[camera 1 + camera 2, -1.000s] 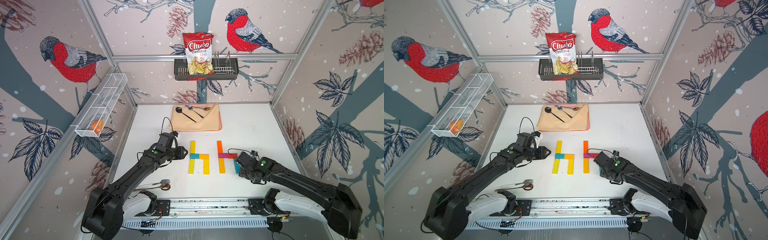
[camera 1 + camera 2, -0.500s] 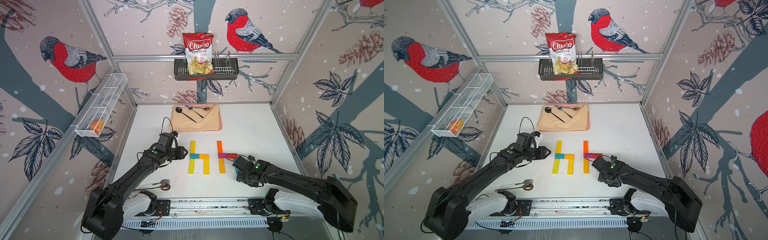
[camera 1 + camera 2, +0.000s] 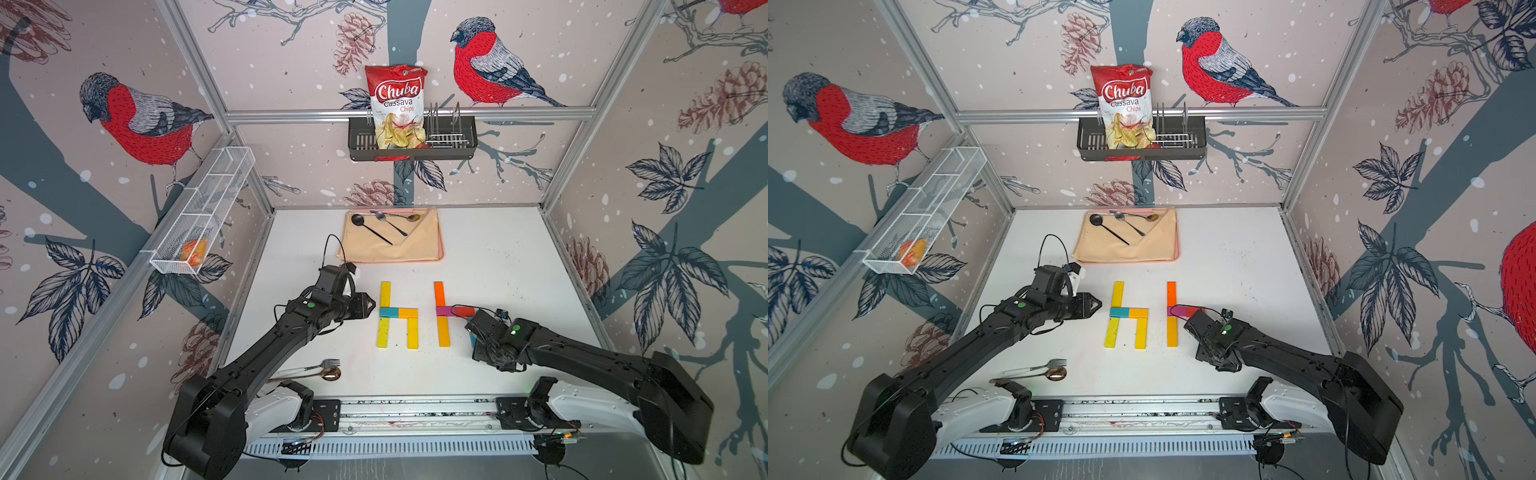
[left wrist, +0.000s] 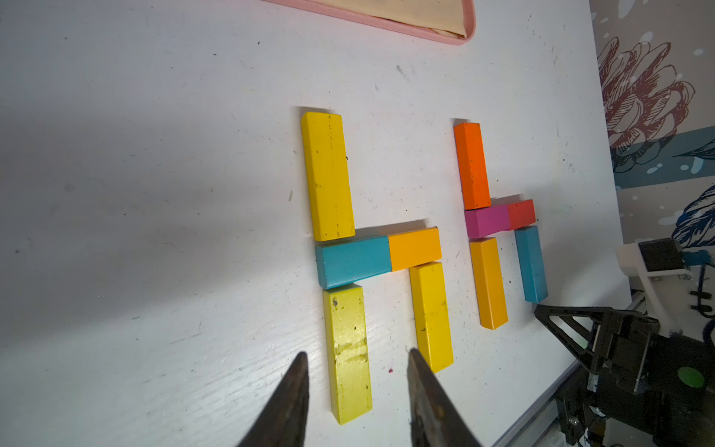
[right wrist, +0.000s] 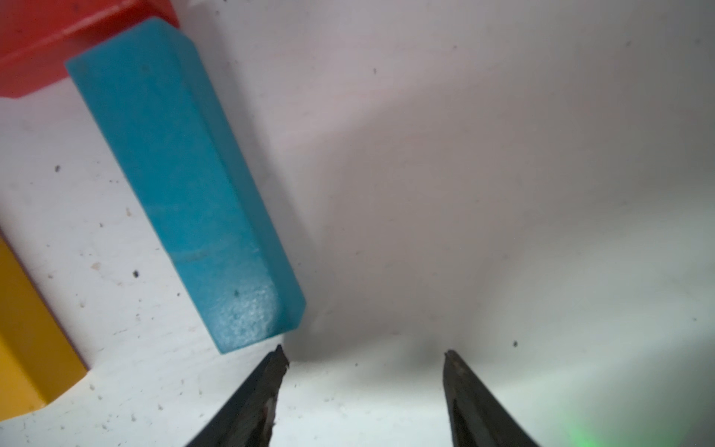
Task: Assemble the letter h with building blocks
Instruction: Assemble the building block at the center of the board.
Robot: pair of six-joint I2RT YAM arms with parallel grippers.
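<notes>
Two h shapes of building blocks lie flat mid-table. The left h is yellow with a teal and an orange piece. The right h has an orange block, a magenta and a red one, a yellow-orange one and a teal leg. My left gripper hovers just left of the left h, open and empty. My right gripper is open and empty, one fingertip just off the teal leg's near end. In both top views it covers most of that leg.
A pink tray with a beige cloth and spoons sits behind the letters. A fork and spoon lie front left. A black rack with a chips bag hangs on the back wall, a wire basket on the left wall.
My right arm has shifted slightly by the teal leg and its jaws have opened a little wider. The left arm and all the blocks have stayed put.
</notes>
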